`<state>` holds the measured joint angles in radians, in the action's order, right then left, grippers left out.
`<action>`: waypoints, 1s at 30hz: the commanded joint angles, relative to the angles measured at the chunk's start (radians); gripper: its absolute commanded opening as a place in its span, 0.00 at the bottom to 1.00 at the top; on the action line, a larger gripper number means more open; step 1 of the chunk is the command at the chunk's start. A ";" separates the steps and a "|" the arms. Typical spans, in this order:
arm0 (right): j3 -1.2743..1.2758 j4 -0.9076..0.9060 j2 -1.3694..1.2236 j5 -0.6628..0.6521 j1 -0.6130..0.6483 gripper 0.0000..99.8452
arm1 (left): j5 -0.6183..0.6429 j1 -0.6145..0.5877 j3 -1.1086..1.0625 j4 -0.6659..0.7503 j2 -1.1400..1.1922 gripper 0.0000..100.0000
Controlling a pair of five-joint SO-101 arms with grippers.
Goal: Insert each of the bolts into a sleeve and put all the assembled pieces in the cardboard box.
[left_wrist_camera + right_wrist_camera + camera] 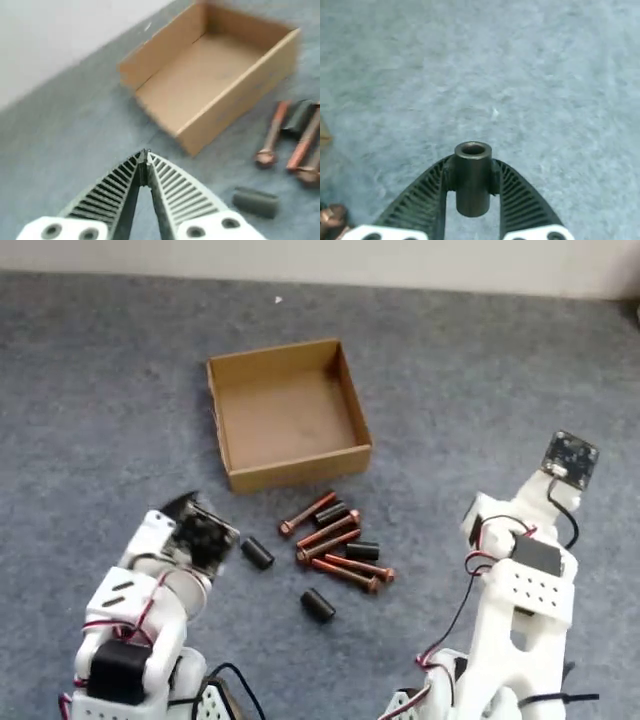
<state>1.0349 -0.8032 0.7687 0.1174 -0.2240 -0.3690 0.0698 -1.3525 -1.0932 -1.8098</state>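
Note:
The open cardboard box (290, 410) stands at the middle back with nothing in it. In front of it lie several copper bolts (335, 545) in a loose pile, with black sleeves (258, 553) among and beside them. My left gripper (145, 156) is shut on nothing and hovers left of the pile, near the box's front corner (188, 504). The box (215, 85), bolts (272, 145) and two sleeves (255, 201) lie ahead of it. My right gripper (472, 164) is shut on a black sleeve (472, 185), its hole facing the camera, above bare carpet at the right.
Everything rests on grey carpet (480, 380). Another sleeve (318, 605) lies alone in front of the pile. A bolt head (330, 215) shows at the right wrist view's edge. A pale wall (400, 260) runs along the back.

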 commanded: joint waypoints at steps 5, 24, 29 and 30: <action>-0.021 0.061 -0.064 0.037 -0.105 0.00 | -0.034 0.314 0.165 -0.041 0.248 0.06; -0.124 0.064 -0.073 0.038 -0.414 0.00 | -0.098 0.691 0.469 0.239 1.366 0.15; -0.128 0.064 -0.073 0.038 -0.426 0.00 | -0.098 0.714 0.483 0.348 1.508 0.15; -0.130 0.064 -0.073 0.038 -0.426 0.00 | -0.098 0.713 0.499 0.353 1.532 0.15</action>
<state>0.9705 -0.7679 0.6905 0.1450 -0.6306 -0.4549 0.7618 -0.9337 -0.8032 -0.3491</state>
